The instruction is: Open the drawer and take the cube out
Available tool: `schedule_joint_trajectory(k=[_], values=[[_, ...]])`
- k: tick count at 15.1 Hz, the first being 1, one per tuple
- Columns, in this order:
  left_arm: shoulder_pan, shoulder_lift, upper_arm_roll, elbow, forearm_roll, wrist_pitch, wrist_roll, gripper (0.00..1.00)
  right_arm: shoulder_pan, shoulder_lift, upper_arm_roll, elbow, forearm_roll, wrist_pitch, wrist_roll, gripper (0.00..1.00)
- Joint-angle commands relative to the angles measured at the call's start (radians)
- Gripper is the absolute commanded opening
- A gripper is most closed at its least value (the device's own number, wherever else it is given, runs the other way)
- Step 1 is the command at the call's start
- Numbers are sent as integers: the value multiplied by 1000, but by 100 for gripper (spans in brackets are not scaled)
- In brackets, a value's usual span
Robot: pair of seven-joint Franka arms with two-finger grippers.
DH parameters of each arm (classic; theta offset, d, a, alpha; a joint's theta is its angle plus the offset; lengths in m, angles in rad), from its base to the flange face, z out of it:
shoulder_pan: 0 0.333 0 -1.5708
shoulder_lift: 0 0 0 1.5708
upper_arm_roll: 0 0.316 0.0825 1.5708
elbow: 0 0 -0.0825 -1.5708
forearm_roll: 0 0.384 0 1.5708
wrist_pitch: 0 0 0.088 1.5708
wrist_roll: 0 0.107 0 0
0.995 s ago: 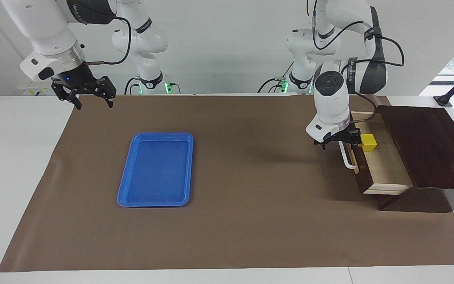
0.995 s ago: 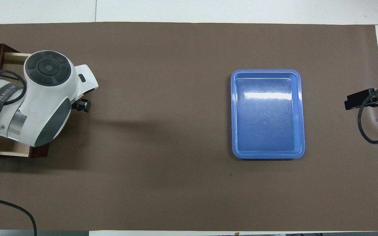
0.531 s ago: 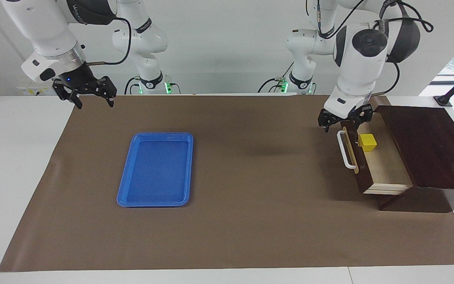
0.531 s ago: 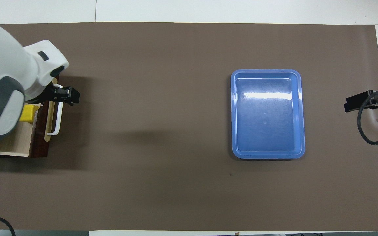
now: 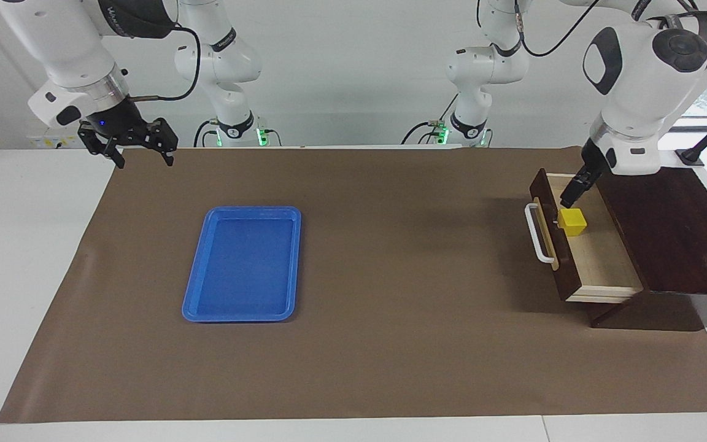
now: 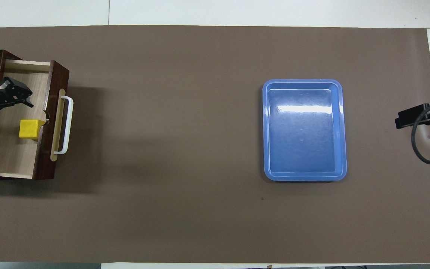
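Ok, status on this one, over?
Left gripper open over drawer. Right gripper open, waiting. Drawer open, cube inside, untouched. Nothing in the way.

Setting: a robotics lab — a staged test bench, not a home or kitchen. Two white multi-joint arms [image 5: 224, 67] stand at one long edge of a white table [image 5: 34, 245], green status lights lit at their bases, black cables looping along the links. Plain white wall at that same edge. A brown mat [image 5: 390, 344] covers most of the table, reaching nearly to its long edges, white strips bare at both short ends. Props are few and bare — a blue tray [image 5: 197, 288], a lone wooden drawer unit [image 5: 666, 227] at one end. A black clamp mount [image 5: 697, 153] sits at the corner by the unit.
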Motion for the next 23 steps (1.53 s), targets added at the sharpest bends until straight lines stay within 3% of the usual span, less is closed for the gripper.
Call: schedule_joint_trajectory(k=[1, 4, 9, 17, 23], values=[[70, -36, -10, -70, -39, 60, -165, 100, -19, -22, 9, -25, -9, -10, -16, 100], [106, -67, -9, -181, -53, 188, -338, 100, -19, -30, 9, -39, -8, -13, -16, 100], [117, -49, -9, -207, -53, 239, -539, 100, -9, -59, 10, -101, 5, -2, 61, 100], [116, -19, -9, -250, -52, 281, -668, 100, 51, -122, 22, -284, 115, 111, 447, 100], [108, -23, -9, -302, -52, 333, -685, 100, 151, -61, 22, -306, 204, 185, 820, 100]])
